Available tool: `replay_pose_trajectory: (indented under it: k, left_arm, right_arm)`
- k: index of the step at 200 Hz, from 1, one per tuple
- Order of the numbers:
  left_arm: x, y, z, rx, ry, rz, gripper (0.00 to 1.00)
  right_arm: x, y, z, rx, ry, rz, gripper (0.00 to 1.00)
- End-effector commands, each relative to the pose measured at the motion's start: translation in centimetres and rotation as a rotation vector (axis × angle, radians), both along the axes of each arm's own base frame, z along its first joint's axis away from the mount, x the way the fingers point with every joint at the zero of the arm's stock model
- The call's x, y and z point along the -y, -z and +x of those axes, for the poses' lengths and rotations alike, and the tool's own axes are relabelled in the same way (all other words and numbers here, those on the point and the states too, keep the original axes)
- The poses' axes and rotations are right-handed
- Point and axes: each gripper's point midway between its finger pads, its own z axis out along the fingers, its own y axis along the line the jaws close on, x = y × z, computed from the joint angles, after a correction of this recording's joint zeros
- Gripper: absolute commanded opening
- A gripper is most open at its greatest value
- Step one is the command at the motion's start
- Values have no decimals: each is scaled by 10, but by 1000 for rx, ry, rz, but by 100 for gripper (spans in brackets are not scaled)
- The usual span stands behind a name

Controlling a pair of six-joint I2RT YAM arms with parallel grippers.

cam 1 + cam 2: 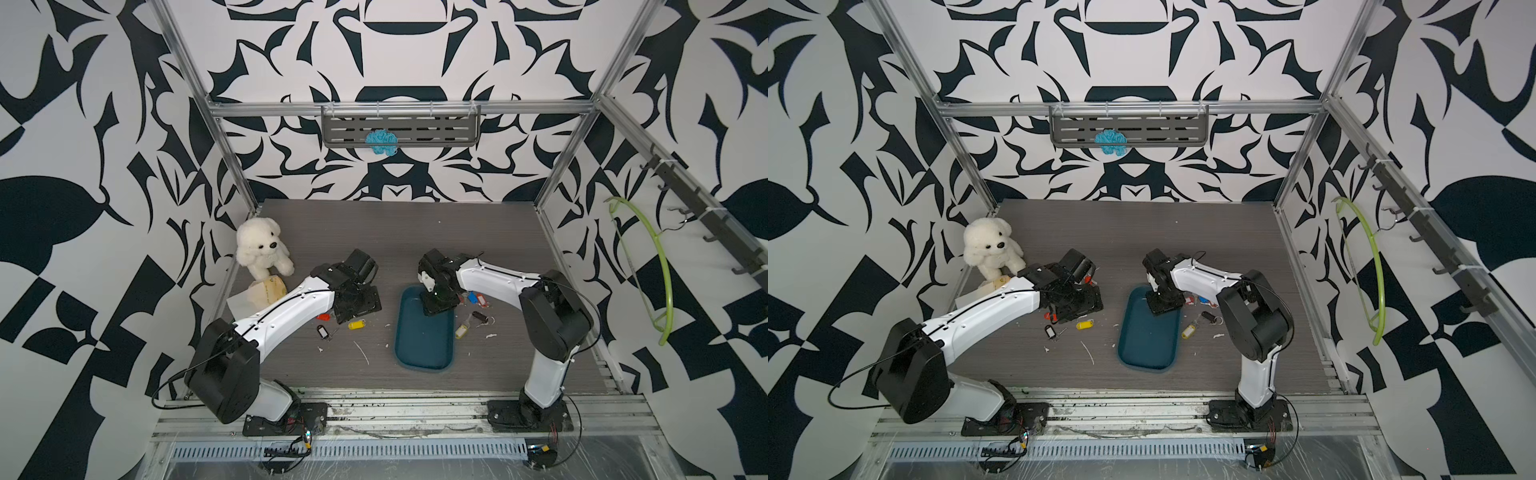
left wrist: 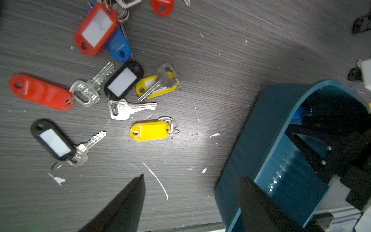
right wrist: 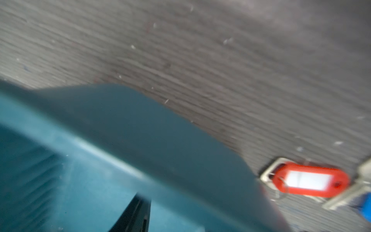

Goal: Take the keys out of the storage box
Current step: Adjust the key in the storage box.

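Left gripper [image 2: 192, 176] is spread wide above the table [image 2: 200, 60], nothing between its fingers. The right gripper [image 1: 438, 305] is part open, down in the far end of the box [image 1: 422, 345], and its view is blurred. Keys [image 2: 122, 84] lie on the table left of the box, and a red-tagged key [image 3: 309, 179] sits just off its right side.

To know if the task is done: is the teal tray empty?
No: the teal tray still has a blue-tagged key in its far end, by the right gripper.
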Motion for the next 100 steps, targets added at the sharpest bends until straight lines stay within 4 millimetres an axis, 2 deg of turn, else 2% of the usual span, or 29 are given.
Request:
replay_pose_trajectory:
  k: [1, 38, 58, 86, 100]
  left_arm:
    - [3, 0, -1, -17, 0, 1, 80]
    - [7, 0, -2, -19, 7, 1, 80]
    - [9, 1, -2, -22, 13, 4, 80]
    - [10, 1, -2, -18, 15, 5, 80]
    - [11, 1, -2, -17, 17, 8, 80]
  right_arm:
    - [-16, -14, -7, -24, 17, 58, 47]
    - [-21, -26, -17, -23, 61, 80, 46]
    - [-11, -40, -11, 62, 105, 45, 42]
    - [11, -60, 8, 244, 186, 4, 25]
    - [15, -64, 16, 316, 195, 6, 3]
